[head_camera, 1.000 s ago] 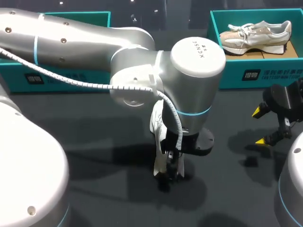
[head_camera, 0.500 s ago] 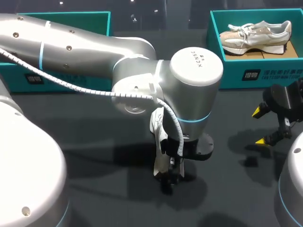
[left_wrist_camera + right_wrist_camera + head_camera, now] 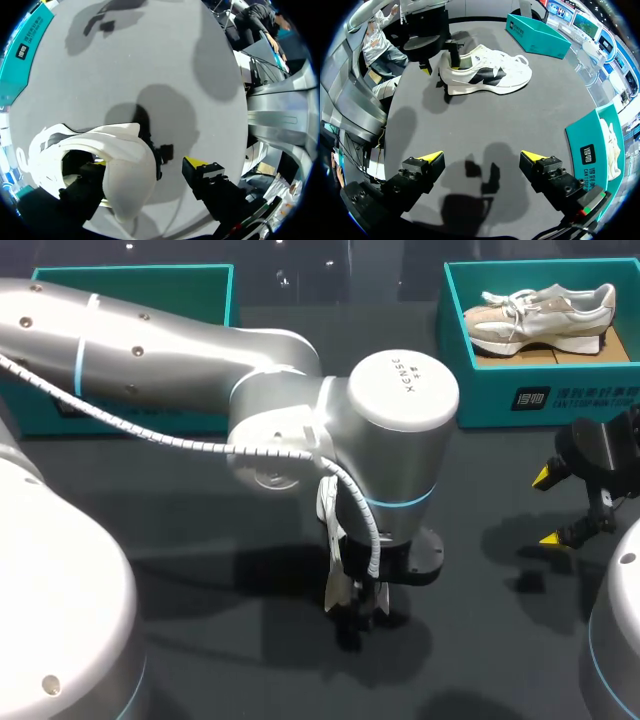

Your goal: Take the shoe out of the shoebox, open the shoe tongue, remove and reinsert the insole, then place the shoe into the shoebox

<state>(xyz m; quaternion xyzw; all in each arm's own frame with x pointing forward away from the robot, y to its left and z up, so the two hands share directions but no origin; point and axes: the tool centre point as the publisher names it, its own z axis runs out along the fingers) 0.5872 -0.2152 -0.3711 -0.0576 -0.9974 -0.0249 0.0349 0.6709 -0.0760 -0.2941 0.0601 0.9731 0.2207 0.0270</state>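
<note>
Shoe (image 3: 334,585) sits at the middle of the table (image 3: 200,530) under the left arm (image 3: 400,440), head view; right gripper (image 3: 545,508) hangs spread near the right edge. Left wrist: left gripper (image 3: 147,164) spread — one finger inside the heel opening, the other clear outside. Right wrist: shoe well ahead. Likely light and soft-sided — pinch the firmer heel.

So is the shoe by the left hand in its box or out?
Out: the shoe sits upright on the dark table, with no box around it.
</note>
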